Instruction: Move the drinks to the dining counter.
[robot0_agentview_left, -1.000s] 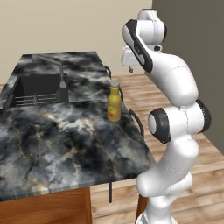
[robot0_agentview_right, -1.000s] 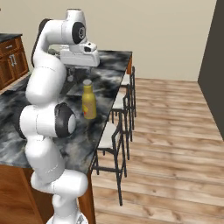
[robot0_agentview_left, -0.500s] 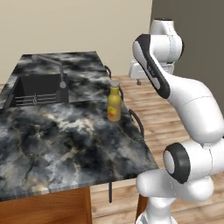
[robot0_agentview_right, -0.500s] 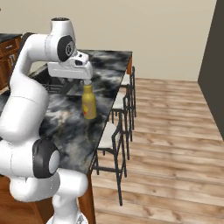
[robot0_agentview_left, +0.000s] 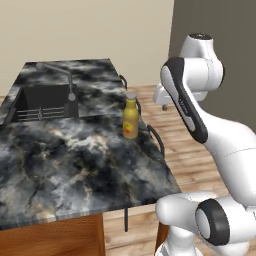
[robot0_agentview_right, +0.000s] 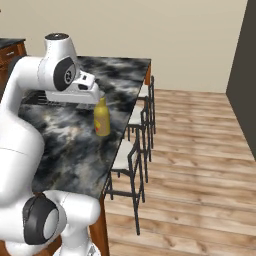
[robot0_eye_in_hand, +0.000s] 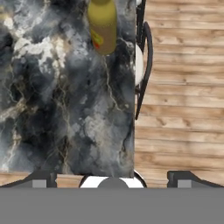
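Marbled dining counter (robot0_agentview_left: 75, 160), stools (robot0_agentview_right: 127, 150), wooden floor (robot0_agentview_right: 200, 150)

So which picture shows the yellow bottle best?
The left base view: the whole yellow bottle stands upright on the dining counter, cap and label clear. The right base view has it partly behind the arm. The hand view cuts off its top.

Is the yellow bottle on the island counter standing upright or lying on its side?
Upright. The yellow bottle stands on its base on the island counter, cap on top, near the edge beside the stools.
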